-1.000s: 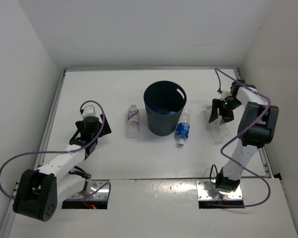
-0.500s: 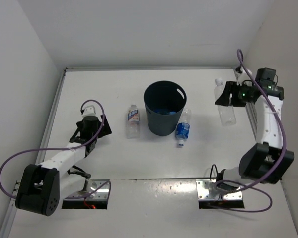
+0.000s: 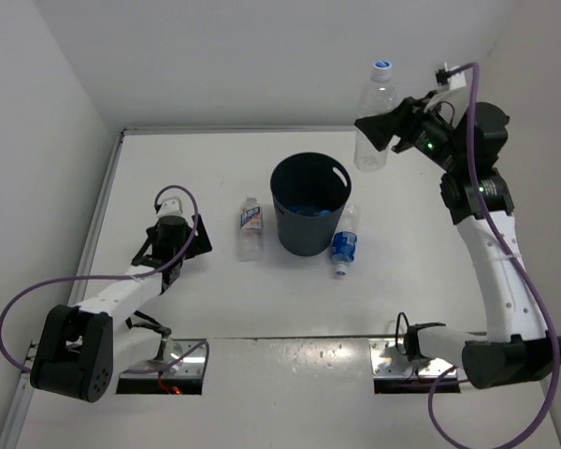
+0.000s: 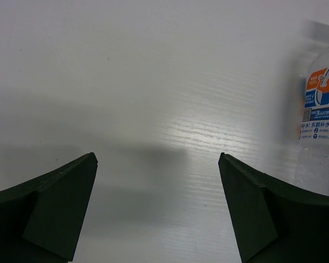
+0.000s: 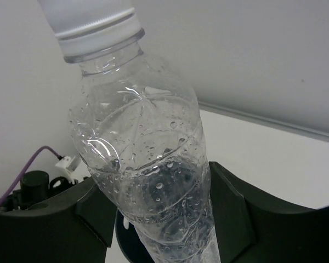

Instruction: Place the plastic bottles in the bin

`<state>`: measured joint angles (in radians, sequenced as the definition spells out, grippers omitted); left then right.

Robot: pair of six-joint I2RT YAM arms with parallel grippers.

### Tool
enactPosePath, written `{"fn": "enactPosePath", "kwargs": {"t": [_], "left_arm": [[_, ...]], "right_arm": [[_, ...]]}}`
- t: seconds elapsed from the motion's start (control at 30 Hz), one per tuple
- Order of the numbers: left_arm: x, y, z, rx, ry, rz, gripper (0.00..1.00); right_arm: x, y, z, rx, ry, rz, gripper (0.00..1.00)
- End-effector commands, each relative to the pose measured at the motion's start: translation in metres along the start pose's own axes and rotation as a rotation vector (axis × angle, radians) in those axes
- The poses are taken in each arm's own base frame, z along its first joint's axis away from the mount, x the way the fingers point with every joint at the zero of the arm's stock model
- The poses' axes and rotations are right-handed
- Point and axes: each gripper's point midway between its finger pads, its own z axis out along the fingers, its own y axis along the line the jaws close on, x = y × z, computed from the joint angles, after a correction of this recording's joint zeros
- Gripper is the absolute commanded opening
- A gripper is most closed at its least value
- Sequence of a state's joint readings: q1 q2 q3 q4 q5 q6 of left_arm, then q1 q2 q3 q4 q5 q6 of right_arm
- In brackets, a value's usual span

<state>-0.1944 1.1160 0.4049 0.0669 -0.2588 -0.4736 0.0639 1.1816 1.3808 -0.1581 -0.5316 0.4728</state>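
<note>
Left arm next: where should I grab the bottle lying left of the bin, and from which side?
Take the bottle across its labelled middle, coming down from above with the open left gripper straddling its width. It lies flat, cap pointing away from the arms, and the bin stands close on its right.

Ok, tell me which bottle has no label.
The clear bottle held cap-up in the air by the right gripper. The left bottle and the right bottle, lying beside the bin, both carry labels.
</note>
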Motion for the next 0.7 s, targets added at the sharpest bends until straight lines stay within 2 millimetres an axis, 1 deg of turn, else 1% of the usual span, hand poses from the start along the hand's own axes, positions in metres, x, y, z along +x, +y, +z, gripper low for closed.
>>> {"fn": "enactPosePath", "kwargs": {"t": [0.0,0.03,0.07,0.1,0.13,0.17,0.2,0.23,0.27,0.3,0.33,0.37,0.4,0.43,0.47,0.5,0.53,0.57,0.6,0.63,0.67], "left_arm": [[-0.019,-0.006,0.001,0.021,-0.041,-0.009,1.00],[-0.019,-0.006,0.001,0.021,-0.041,-0.009,1.00],[-0.019,-0.006,0.001,0.021,-0.041,-0.009,1.00],[-0.019,-0.006,0.001,0.021,-0.041,-0.009,1.00],[-0.019,-0.006,0.001,0.021,-0.041,-0.009,1.00],[-0.019,-0.006,0.001,0.021,-0.041,-0.009,1.00],[-0.019,-0.006,0.001,0.021,-0.041,-0.009,1.00],[-0.019,-0.006,0.001,0.021,-0.041,-0.009,1.00],[-0.019,-0.006,0.001,0.021,-0.041,-0.009,1.00],[-0.019,-0.006,0.001,0.021,-0.041,-0.009,1.00],[-0.019,-0.006,0.001,0.021,-0.041,-0.009,1.00],[-0.019,-0.006,0.001,0.021,-0.041,-0.009,1.00],[-0.019,-0.006,0.001,0.021,-0.041,-0.009,1.00],[-0.019,-0.006,0.001,0.021,-0.041,-0.009,1.00],[-0.019,-0.006,0.001,0.021,-0.041,-0.009,1.00],[-0.019,-0.006,0.001,0.021,-0.041,-0.009,1.00],[-0.017,-0.005,0.002,0.018,-0.032,-0.007,1.00],[-0.021,-0.007,0.002,0.021,-0.041,-0.009,1.00],[-0.020,-0.010,0.002,0.028,-0.039,-0.004,1.00],[-0.018,-0.008,0.002,0.025,-0.031,0.007,1.00],[-0.015,-0.008,0.003,0.022,-0.023,0.010,1.00]], "right_arm": [[0.002,0.015,0.030,-0.075,-0.018,0.020,0.29],[-0.002,0.022,0.034,-0.095,-0.021,-0.004,0.29],[0.006,0.023,0.040,-0.096,-0.003,-0.010,0.30],[0.009,0.035,0.045,-0.131,0.005,-0.041,0.32],[0.018,0.038,0.052,-0.146,0.026,-0.043,0.33],[0.023,0.043,0.055,-0.159,0.039,-0.039,0.36],[0.027,0.054,0.057,-0.187,0.046,-0.052,0.38],[0.037,0.054,0.061,-0.194,0.067,-0.055,0.41],[0.042,0.058,0.062,-0.209,0.081,-0.051,0.46],[0.057,0.056,0.065,-0.209,0.111,-0.037,0.49],[0.064,0.060,0.066,-0.221,0.126,-0.041,0.53],[0.071,0.062,0.066,-0.226,0.140,-0.036,0.61],[0.079,0.060,0.063,-0.220,0.159,-0.027,0.85],[0.083,0.059,0.064,-0.205,0.163,-0.034,0.97],[0.078,0.060,0.062,-0.197,0.148,-0.040,1.00],[0.078,0.060,0.062,-0.197,0.148,-0.040,1.00],[0.071,0.045,0.060,-0.171,0.129,-0.043,1.00],[0.051,0.041,0.059,-0.168,0.087,-0.051,1.00],[0.035,0.032,0.056,-0.149,0.053,-0.055,1.00],[0.013,0.004,0.048,-0.086,0.004,-0.053,1.00],[-0.014,-0.003,0.041,-0.068,-0.054,-0.028,1.00]]}}
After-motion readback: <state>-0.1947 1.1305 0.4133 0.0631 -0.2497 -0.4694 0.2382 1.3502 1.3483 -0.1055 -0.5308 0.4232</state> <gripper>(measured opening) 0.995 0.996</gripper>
